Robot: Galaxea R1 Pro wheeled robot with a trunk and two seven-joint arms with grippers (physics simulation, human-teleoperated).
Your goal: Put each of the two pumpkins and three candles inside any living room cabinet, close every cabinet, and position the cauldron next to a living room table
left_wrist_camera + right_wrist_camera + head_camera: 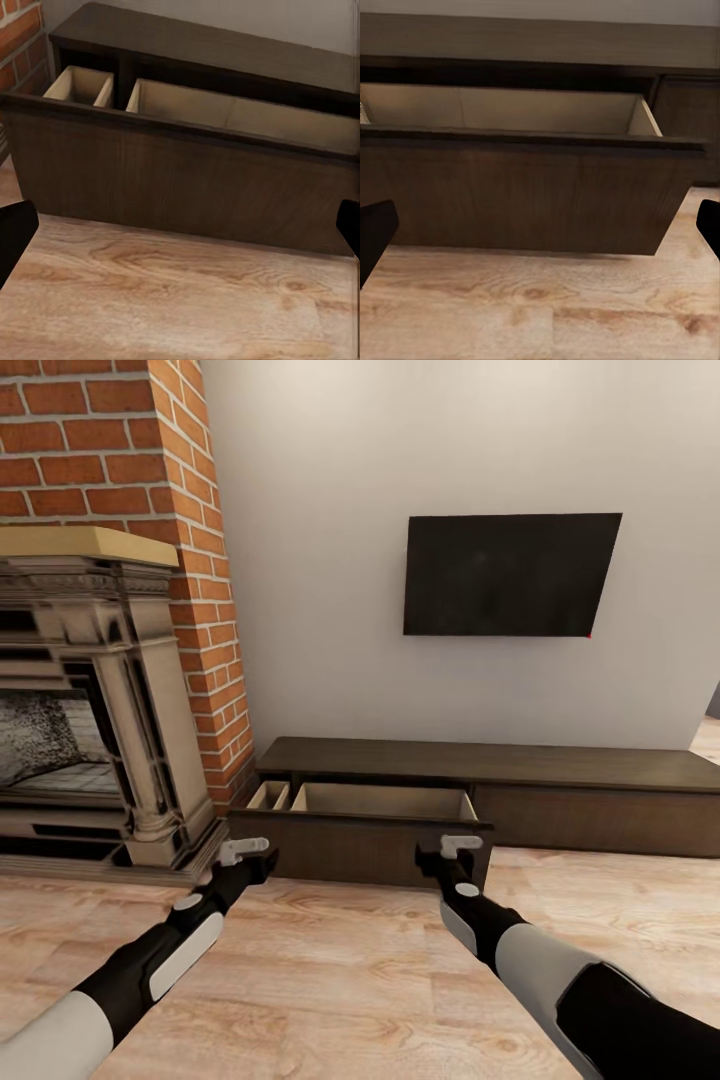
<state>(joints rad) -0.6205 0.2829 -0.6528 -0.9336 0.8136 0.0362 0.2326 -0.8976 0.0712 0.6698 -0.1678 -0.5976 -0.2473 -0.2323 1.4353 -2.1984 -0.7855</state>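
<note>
Your left gripper (pixel 245 850) and right gripper (pixel 460 847) hang spread and empty before the cabinet (pixel 500 800)'s pulled-out drawer (pixel 360 835); press its front squarely, both sides together.

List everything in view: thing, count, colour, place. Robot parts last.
cabinet: one, dark brown, long and low against the white wall.
drawer: one, dark front with pale wood inside, pulled open at the cabinet's left end; the inside that shows holds nothing.
television: one, black, on the wall above the cabinet.
fireplace: one, beige stone surround with a tan mantel, left of the cabinet.
brick chimney: one, red, behind the fireplace.
floor: light wood planks.
left pincer: one, black and pale grey, open, before the drawer front.
right pincer: one, same colours, open, at the drawer front's right end.
</note>
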